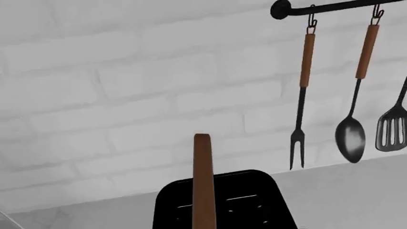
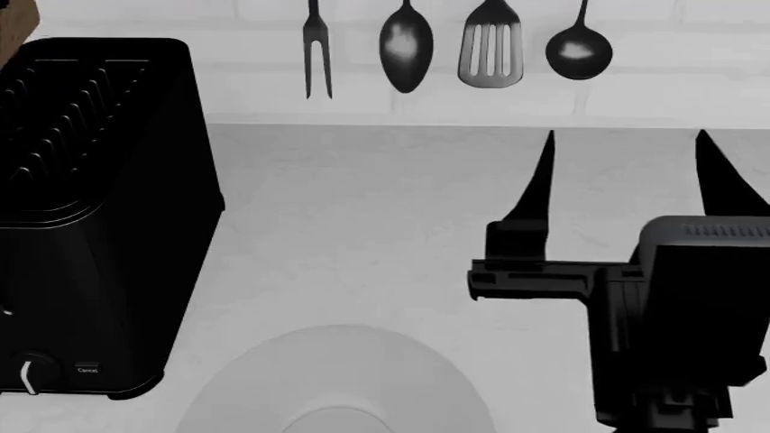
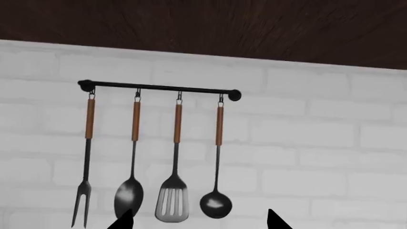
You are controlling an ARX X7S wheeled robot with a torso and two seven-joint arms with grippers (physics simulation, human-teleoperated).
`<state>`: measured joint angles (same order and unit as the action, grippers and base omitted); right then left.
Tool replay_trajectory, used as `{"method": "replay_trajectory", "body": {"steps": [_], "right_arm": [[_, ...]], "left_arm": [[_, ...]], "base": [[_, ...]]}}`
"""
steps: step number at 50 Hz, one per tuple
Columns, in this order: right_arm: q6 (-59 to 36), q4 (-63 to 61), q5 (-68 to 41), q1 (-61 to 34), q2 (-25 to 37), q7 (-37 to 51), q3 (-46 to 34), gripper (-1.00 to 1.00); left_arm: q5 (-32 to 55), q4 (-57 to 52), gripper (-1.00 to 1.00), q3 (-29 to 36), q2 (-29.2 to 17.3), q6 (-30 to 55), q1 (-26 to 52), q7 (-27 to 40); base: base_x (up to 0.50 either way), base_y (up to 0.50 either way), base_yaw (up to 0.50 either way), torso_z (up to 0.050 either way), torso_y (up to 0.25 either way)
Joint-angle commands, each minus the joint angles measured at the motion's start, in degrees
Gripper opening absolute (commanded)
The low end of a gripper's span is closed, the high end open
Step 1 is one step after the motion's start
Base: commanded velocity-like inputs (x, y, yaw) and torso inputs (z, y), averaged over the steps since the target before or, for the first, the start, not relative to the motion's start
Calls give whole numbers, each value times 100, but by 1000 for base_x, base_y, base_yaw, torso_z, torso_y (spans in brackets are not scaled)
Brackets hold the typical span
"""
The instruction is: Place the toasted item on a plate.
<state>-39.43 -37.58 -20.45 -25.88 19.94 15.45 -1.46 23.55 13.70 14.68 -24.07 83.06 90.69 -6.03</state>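
The toasted item (image 1: 202, 181) is a light-brown bread slice seen edge-on, upright in my left gripper (image 1: 203, 225), above the black toaster (image 1: 254, 200). The gripper's dark fingers blend into the toaster behind. In the head view only a brown corner of the slice (image 2: 13, 27) shows, above the toaster (image 2: 96, 207) at the far left. The white-grey plate (image 2: 337, 379) lies on the counter in front, right of the toaster. My right gripper (image 2: 625, 135) is open and empty, hovering to the right of the plate, and its fingertips (image 3: 124, 222) point at the wall.
A fork (image 2: 316, 50), spoon (image 2: 406, 36), slotted spatula (image 2: 490, 45) and ladle (image 2: 579, 45) hang from a black rail (image 3: 159, 88) on the white brick wall. The grey counter (image 2: 398, 207) runs between the toaster and the right arm.
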Motion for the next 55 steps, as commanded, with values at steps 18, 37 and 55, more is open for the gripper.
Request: {"method": "replay_trajectory", "body": {"steps": [18,37,55], "right_arm": [[-129,-218,-128,41,69,98,62,100],[-28,-225,-127,253,111,116,46,100],[19,-166,-113,254,121,142,-30,100]], "left_arm": [[4136,-1818,-100,-222,-359,623,-136,2936],[6308,-2465,-100,-73,-122,423,-311,4503],[7557,-2908,-100,20,172,-44,-542,5353]], "base": [[0,0,0,0,0],[0,0,0,0,0],[0,0,0,0,0]]}}
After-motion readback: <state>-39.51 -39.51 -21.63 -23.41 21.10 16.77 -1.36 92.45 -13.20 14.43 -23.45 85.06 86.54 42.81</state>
